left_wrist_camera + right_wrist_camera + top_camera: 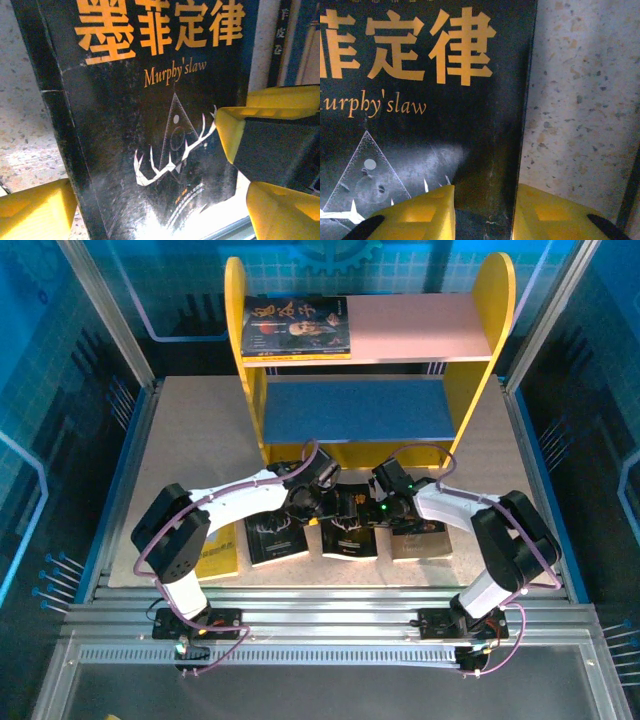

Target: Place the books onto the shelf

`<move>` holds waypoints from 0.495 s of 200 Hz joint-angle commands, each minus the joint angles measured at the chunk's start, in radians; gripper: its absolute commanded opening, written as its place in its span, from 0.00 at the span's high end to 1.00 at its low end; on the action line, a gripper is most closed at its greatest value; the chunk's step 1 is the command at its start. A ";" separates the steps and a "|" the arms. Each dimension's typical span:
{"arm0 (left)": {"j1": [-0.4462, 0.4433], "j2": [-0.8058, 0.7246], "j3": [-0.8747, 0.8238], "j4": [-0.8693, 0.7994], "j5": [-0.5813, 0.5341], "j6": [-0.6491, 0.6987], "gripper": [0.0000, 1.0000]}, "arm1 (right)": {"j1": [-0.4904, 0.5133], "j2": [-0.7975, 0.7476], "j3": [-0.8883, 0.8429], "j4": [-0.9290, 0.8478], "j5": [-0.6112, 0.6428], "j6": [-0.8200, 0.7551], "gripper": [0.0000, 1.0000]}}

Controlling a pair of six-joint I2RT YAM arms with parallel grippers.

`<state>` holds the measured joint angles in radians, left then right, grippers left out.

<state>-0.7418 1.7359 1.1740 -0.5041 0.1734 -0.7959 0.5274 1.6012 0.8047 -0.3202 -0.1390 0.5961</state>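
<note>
The shelf [492, 310] stands at the back with a pink upper board [420, 328] and a blue lower board [360, 410]. A dark portrait book [297, 327] lies on the pink board. On the table lie a yellow book [220, 555], a black antler book [277, 538], a second black antler book [350, 532] and a brown-black book [422, 538]. My left gripper [312, 502] [160, 212] is open, fingers wide either side of the second black book [150, 125]. My right gripper [388, 502] [484, 215] is open astride that book's [420, 100] right edge, one finger over the cover, one over the table.
The speckled tabletop [190, 440] is walled by blue panels and metal posts. A grooved metal rail [330, 610] runs along the near edge. In the left wrist view a yellow finger of the right gripper [270, 115] sits by the book's right edge, with the brown-black book's spine [280, 30] beyond.
</note>
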 commanded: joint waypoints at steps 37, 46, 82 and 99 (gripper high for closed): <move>-0.034 -0.009 -0.013 0.223 0.109 -0.030 0.17 | 0.075 0.094 -0.027 0.081 -0.121 0.025 0.69; -0.033 -0.014 -0.021 0.240 0.112 -0.034 0.18 | 0.077 0.099 -0.030 0.091 -0.129 0.031 0.69; -0.035 -0.028 -0.032 0.257 0.110 -0.034 0.19 | 0.078 0.111 -0.048 0.141 -0.156 0.055 0.69; -0.036 -0.035 -0.037 0.266 0.115 -0.032 0.19 | 0.079 0.115 -0.053 0.154 -0.166 0.060 0.69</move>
<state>-0.7414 1.7359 1.1175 -0.4835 0.1425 -0.8146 0.5304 1.6238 0.8040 -0.2642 -0.1658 0.6151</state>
